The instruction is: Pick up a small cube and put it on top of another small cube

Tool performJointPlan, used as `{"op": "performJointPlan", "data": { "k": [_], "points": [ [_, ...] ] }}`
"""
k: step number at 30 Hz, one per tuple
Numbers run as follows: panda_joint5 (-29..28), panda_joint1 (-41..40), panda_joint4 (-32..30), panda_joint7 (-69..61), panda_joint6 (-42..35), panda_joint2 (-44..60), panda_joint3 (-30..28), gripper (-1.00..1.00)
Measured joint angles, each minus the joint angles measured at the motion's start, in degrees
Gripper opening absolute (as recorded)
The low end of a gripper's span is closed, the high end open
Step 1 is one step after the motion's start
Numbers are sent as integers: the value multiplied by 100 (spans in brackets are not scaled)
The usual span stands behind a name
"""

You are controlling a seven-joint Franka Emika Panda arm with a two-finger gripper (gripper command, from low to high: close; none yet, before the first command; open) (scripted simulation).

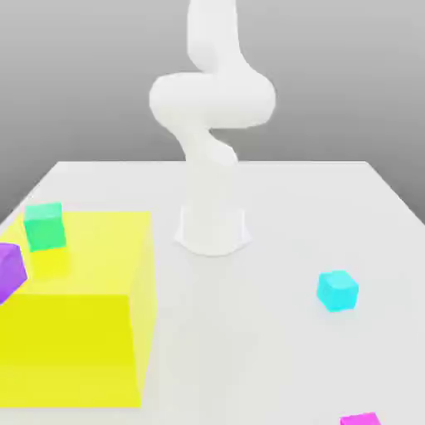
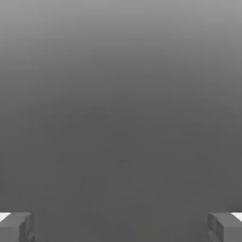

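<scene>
On the pale tabletop [image 1: 282, 207] against a grey backdrop, the small cyan cube [image 1: 337, 290] sits untouched, well apart from the gripper [image 2: 121, 227], whose fingers are spread wide, empty, ready to approach it.

White arm [image 1: 212, 100] rises from its round base [image 1: 212, 228] near the table's [image 1: 290, 191] far middle, bends over twice & runs out the top edge. Small cyan cube [image 1: 337, 290] sits alone on bare tabletop, on the exterior view's right of the base & nearer the cam. Big yellow block [image 1: 75, 332] fills the near corner on the exterior view's left, just beside the base. Green cube [image 1: 44, 226] rests on the block's top, far side. Purple cube [image 1: 8, 270] overlaps the block at the left edge, part cut off. Magenta cube [image 1: 359, 419] at bottom edge, nearer the cam than the cyan one, well apart from it.
</scene>
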Motion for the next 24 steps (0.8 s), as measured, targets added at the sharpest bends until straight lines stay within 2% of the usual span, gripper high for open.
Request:
{"op": "performJointPlan", "data": {
  "k": [13, 24],
  "points": [
    [-562, -56, 328, 756, 601, 2732, 788, 0],
    [-1028, 316, 602, 1386, 1104, 5013, 1040, 0]
  ]
}}
